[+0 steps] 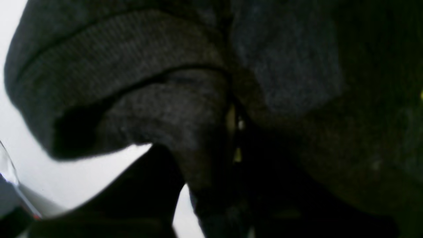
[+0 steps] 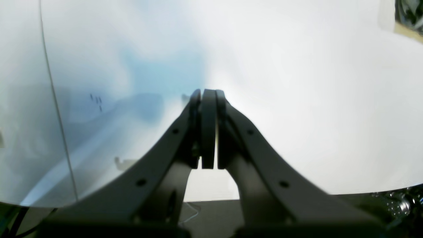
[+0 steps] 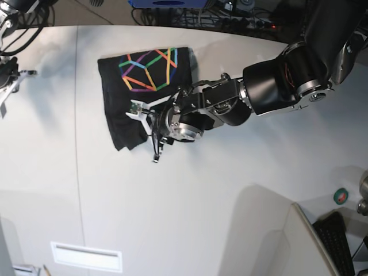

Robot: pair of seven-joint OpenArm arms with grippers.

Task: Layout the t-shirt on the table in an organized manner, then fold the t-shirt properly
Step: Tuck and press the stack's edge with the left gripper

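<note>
The black t-shirt lies folded into a rough rectangle on the white table, its rainbow line print facing up. My left gripper sits at the shirt's lower right edge. In the left wrist view the dark fabric fills the frame, and a bunched fold runs down into my left gripper, which is shut on it. My right gripper hovers over bare table, shut with nothing between its fingers. In the base view the right arm stays at the far left edge, away from the shirt.
A thin dark seam crosses the table left of the shirt. A white label lies near the front edge. At the right are a green round object, a keyboard and a grey panel. Cables run along the far edge.
</note>
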